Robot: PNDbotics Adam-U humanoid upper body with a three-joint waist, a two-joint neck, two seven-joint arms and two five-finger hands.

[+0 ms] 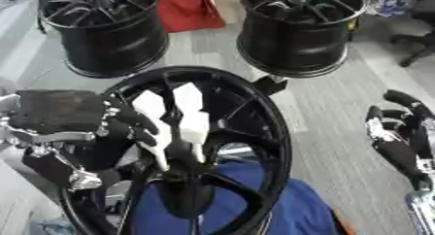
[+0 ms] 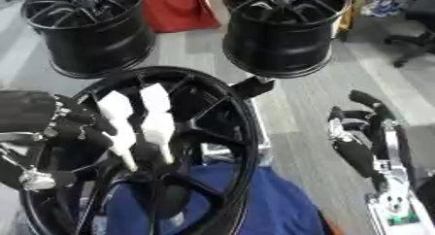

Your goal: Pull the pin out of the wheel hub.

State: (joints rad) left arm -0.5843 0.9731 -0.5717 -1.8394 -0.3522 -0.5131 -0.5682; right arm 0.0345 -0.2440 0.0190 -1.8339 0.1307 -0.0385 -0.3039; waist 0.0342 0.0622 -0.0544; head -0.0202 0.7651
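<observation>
A large black spoked wheel stands tilted in front of me, its hub low in the middle. Four white pins with faceted heads rise from the hub: two in front and two behind. My left hand comes in from the left, and its dark fingers reach out, open, at the left pins' heads. The right pins stand free. My right hand rests at the right edge, away from the wheel, with its fingers relaxed and holding nothing.
Two more black wheels lie face-up on the floor behind, one at the back left and one at the back right, with something red between them. A blue cloth lies under the front wheel. Grey floor lies to the right.
</observation>
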